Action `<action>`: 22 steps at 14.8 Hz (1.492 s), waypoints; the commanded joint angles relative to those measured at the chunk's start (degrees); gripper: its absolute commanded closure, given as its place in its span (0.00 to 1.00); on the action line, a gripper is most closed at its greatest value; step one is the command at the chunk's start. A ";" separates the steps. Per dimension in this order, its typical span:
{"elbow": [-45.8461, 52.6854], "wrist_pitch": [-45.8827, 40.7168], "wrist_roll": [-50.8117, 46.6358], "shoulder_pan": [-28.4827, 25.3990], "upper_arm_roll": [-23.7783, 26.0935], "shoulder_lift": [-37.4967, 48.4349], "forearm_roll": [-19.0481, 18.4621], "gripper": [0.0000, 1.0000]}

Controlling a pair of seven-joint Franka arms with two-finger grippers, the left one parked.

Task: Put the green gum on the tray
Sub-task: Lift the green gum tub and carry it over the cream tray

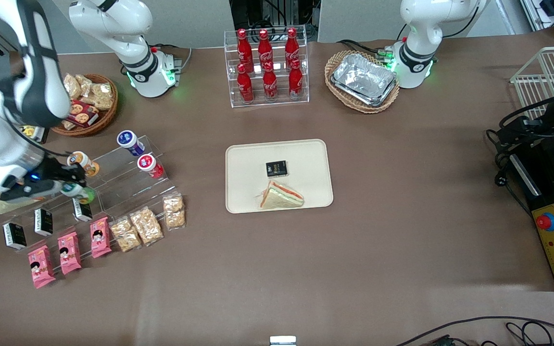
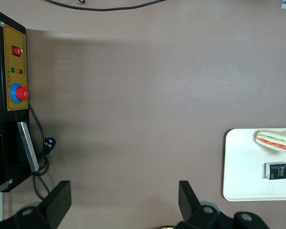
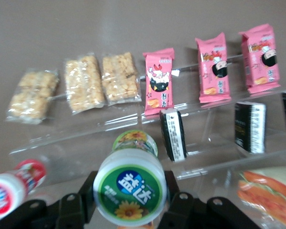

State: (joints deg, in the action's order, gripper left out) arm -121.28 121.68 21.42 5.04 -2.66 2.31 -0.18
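My gripper [image 1: 71, 185] is clamped on the green gum [image 3: 130, 187], one black finger [image 3: 89, 189] pressed against each side of it, over the clear stepped display rack [image 1: 128, 180] at the working arm's end of the table. The canister is a small cylinder with a green body; its round white lid carries a green label with white characters and a yellow flower. Its printed body shows beyond the lid. On the rack beside it are an orange canister [image 1: 83, 163], a red canister [image 1: 150, 166] and a blue canister [image 1: 130, 142]. Pink snack packs [image 3: 213, 64] lie nearer the front camera. The tray [image 1: 243, 192], cream and low-rimmed, lies well apart at the table's middle, holding a sandwich [image 1: 281, 196] and a small black packet [image 1: 276, 168].
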 commanded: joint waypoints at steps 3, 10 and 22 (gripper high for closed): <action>20.80 -24.36 -7.94 -5.73 0.11 0.68 0.80 1.00; 22.67 -28.79 -38.07 -26.19 0.11 0.59 2.82 1.00; -1.93 9.86 -57.79 -46.95 -0.07 -8.36 1.76 1.00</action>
State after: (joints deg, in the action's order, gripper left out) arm -117.91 122.99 -33.77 -38.72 -1.91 -4.04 1.85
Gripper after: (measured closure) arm 0.410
